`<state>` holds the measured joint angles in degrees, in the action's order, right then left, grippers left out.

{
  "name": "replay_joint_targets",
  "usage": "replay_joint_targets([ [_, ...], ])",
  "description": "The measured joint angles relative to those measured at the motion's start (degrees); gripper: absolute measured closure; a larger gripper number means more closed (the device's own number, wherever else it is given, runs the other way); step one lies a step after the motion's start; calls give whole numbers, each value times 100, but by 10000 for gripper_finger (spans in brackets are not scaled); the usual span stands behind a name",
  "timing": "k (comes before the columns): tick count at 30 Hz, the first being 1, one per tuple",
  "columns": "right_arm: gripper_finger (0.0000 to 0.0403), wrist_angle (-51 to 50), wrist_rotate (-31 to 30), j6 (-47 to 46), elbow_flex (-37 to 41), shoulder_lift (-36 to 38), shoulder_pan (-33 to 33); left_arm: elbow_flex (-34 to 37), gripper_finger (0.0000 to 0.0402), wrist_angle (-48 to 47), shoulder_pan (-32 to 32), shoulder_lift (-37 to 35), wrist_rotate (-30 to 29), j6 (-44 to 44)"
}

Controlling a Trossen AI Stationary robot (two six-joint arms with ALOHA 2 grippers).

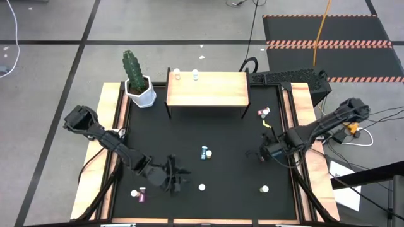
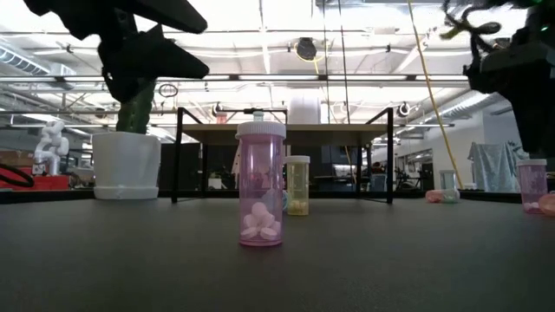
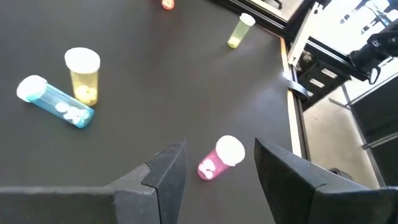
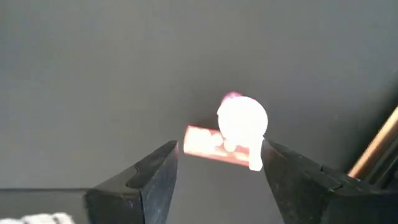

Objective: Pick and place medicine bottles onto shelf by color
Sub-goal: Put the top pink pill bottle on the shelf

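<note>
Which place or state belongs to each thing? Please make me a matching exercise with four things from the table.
Things:
1. blue bottle
2. yellow bottle
3. cactus pot
4. left gripper

Places or states:
a. open, with a pink bottle showing between its fingers
b. lying on its side
c. standing upright, close beside the blue bottle
d. next to one end of the shelf

Pairs: 1-b, 2-c, 3-d, 4-a
</note>
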<state>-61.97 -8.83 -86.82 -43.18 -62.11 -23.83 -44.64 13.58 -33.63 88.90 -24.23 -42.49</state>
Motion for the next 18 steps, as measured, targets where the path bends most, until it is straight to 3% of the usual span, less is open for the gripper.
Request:
replay_joint_targets([
  [18,179,517,-170,-157,599,-2,170,0,215,-59,22,0,19,313],
])
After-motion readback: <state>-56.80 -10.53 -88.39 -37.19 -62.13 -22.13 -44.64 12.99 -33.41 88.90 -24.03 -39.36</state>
